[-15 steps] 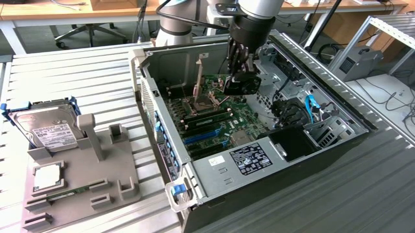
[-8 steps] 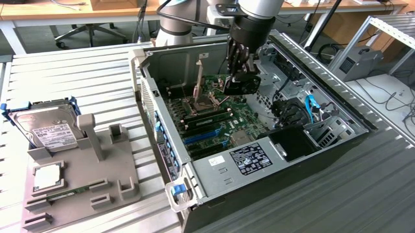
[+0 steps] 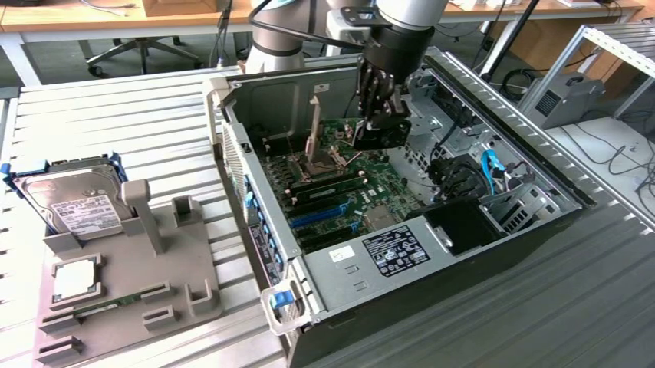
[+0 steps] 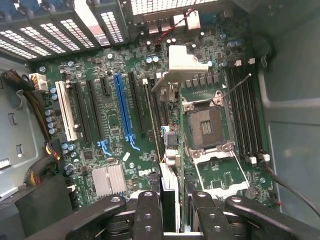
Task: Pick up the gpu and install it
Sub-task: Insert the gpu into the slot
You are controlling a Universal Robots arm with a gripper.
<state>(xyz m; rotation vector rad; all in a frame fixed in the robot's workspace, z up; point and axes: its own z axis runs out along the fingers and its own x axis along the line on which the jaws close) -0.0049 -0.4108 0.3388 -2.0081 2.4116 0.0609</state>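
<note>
Ribbed metal desk [image 3: 123,115] carries an open computer case [image 3: 532,230], above whose interior the arm hangs. Its jaws [image 4: 172,202] are clamped on the gpu [image 4: 170,165], a thin flat card held edge-on above the green, slot-lined motherboard [image 4: 125,100], so pickup looks done and seating remains. Outward, a silver hard drive [image 3: 77,201] rests in a grey moulded tray [image 3: 133,307].

Arm reaching steeply down into open computer case [image 3: 532,230], gripper [image 3: 376,132] low above its motherboard [image 3: 353,188], fingers [image 4: 150,212] clamped on gpu [image 4: 170,200] held edge-on.
</note>
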